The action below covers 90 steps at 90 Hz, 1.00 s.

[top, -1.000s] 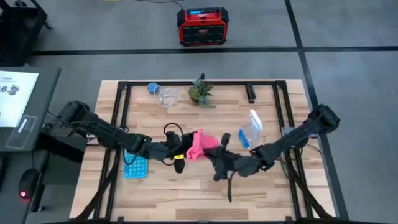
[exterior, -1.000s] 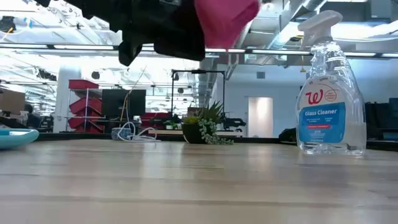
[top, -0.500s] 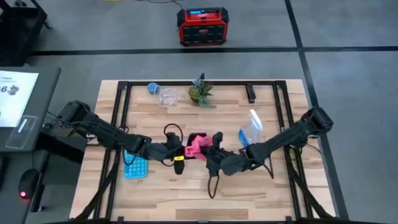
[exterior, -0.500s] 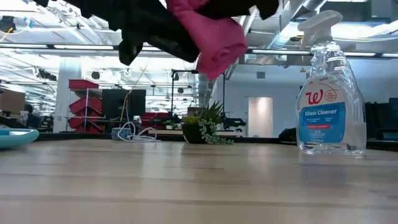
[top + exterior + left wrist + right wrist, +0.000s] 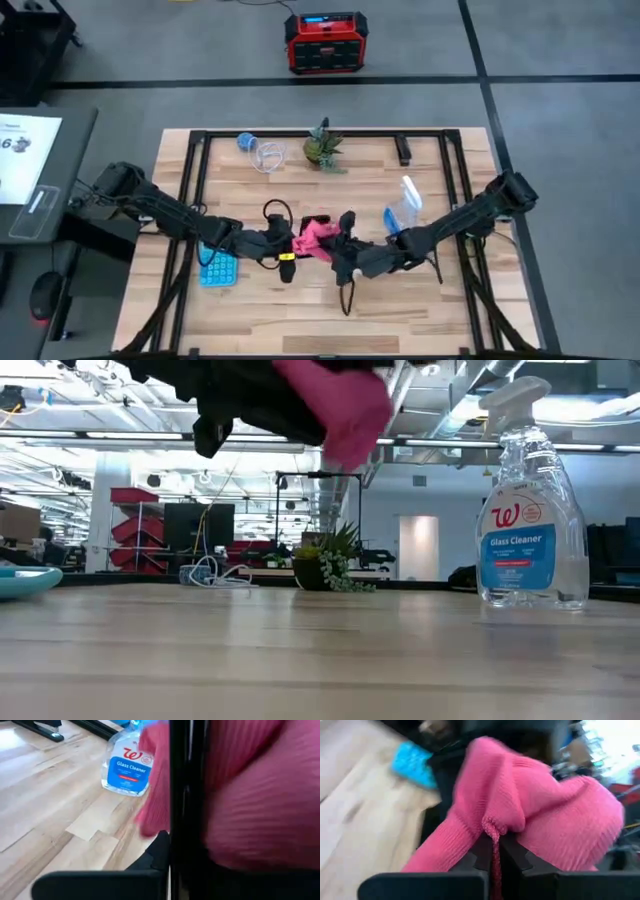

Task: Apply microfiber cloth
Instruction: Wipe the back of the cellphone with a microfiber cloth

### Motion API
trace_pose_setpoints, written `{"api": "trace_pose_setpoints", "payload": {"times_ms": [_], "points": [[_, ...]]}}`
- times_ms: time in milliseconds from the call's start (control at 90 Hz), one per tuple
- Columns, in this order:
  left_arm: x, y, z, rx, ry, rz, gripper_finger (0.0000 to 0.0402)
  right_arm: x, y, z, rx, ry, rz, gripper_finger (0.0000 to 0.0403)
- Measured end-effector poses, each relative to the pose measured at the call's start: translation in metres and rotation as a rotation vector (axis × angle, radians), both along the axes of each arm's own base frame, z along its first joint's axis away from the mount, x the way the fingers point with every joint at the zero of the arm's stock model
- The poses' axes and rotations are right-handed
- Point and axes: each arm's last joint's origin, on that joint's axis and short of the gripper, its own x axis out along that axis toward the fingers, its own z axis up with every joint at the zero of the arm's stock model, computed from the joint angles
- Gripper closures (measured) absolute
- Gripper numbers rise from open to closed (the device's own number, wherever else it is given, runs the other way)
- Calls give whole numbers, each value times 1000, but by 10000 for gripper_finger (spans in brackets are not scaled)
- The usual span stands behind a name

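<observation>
Right gripper (image 5: 492, 851) stays clamped on my bunched bright pink microfiber cloth (image 5: 313, 237), already a second ago on what's probably the black phone in the left gripper (image 5: 283, 247), left of the clear glass-cleaner spray bottle (image 5: 403, 210); wiping starts.

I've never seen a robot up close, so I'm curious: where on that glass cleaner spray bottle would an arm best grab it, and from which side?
Probably the narrow neck under the trigger head of the spray bottle, coming level from the side. It stands upright near the right end effector, which is shut on the pink cloth, so that one isn't free.
</observation>
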Motion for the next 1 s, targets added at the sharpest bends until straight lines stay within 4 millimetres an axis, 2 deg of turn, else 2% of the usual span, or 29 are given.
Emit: {"api": "trace_pose_setpoints", "payload": {"times_ms": [89, 244, 333, 500, 600, 689, 789, 911, 1000], "points": [[0, 0, 0, 3, -3, 10, 391, 1, -1, 1, 0, -17, -14, 403], [1, 1, 4, -6, -33, 34, 395, 5, -4, 19, -38, -218, -206, 403], [0, 1, 3, -6, -25, 33, 395, 7, -8, 28, -4, -297, -225, 403], [0, -1, 1, 8, 0, -3, 396, 10, -5, 18, 27, -210, -56, 403], [-1, 0, 0, 17, 6, 2, 397, 9, -5, 6, 30, -106, -6, 403], [-1, -1, -1, 20, 11, 4, 397, 7, -4, 4, 28, -67, 8, 403], [0, -1, 1, 16, -7, 13, 397, 2, -4, 12, -5, -98, -73, 403], [0, 0, 2, 14, -16, 33, 397, -6, -10, 32, -19, -217, -245, 403], [0, 0, 2, 12, -12, 22, 397, -8, -12, 42, 18, -262, -239, 403]]}}
